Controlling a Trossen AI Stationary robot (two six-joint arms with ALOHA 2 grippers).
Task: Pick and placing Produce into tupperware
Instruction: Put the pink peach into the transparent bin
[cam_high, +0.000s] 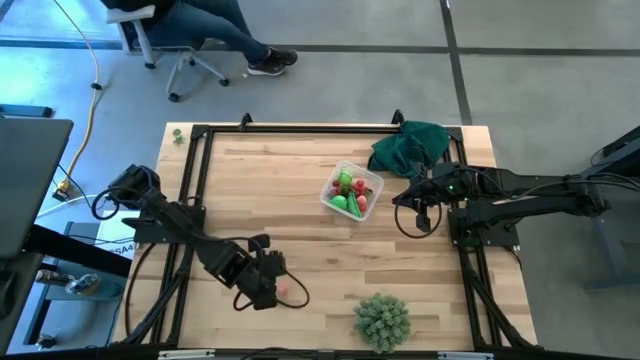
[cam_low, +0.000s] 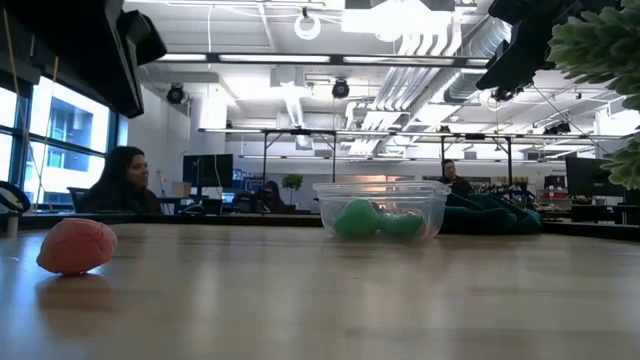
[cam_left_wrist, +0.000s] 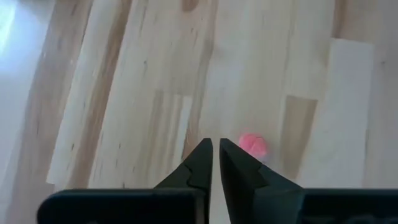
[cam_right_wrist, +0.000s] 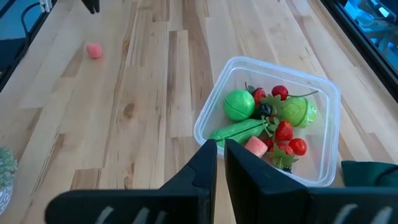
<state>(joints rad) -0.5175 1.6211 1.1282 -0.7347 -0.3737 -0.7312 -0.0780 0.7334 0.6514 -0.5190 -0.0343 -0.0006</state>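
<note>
Near the table's front edge, the left gripper (cam_left_wrist: 216, 152) hangs closed and empty beside a pink piece (cam_left_wrist: 252, 144); it should reopen and straddle it.

Overhead arrangement of the bench (cam_high: 300, 180). The tupperware (cam_high: 372, 184) stands right of centre, toward the far edge, with most of the produce (cam_high: 350, 193) lying inside it. A cloth (cam_high: 410, 147) lies just beyond it at the far right corner. A spiky ball (cam_high: 382, 320) sits at the near edge, right of centre. One loose produce piece (cam_high: 284, 289) rests on the bench near the front, left of the spiky ball and well apart from the tupperware. The left gripper (cam_high: 272, 290) is just beside this piece, jaws together and empty. The right gripper (cam_high: 412, 199) waits beside the tupperware's right side, jaws together. A person (cam_high: 190, 25) sits beyond the far edge.
</note>
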